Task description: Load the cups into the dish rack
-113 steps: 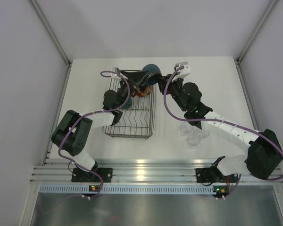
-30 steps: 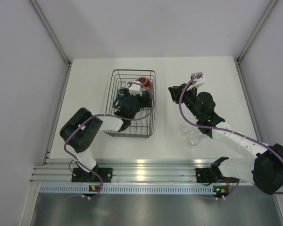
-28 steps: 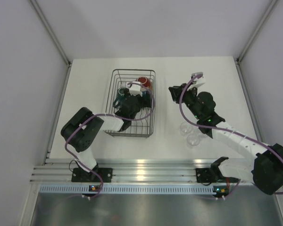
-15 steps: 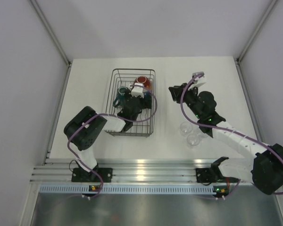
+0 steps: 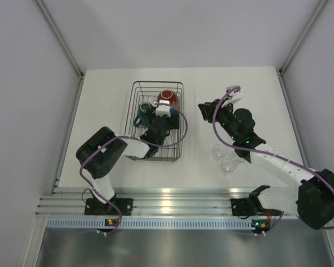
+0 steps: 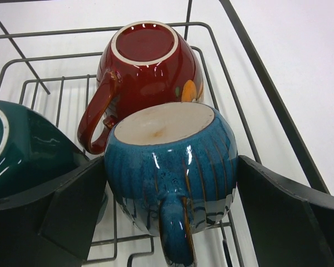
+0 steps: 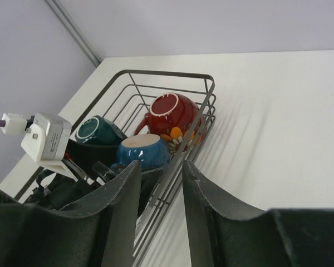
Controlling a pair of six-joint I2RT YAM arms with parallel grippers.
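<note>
Dish rack (image 5: 156,83) holds upturned red cup (image 5: 166,98), blue cup (image 7: 145,149), teal mug (image 5: 143,107), left hand (image 6: 171,167) wide apart, right hand (image 7: 161,167) parted, seemingly three glasses (image 5: 218,151) on counter (image 5: 250,94).

Noted white bench (image 5: 256,89) boxed by pale grey walls (image 5: 183,28), ribbed aluminium rail (image 5: 178,200) along near edge, slanted metal struts (image 5: 59,36) at far corners.

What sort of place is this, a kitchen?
Probably a lab test cell, not a kitchen: left arm and right arm bolted to a rail, blank walls around a white table, one rack of cups.
</note>
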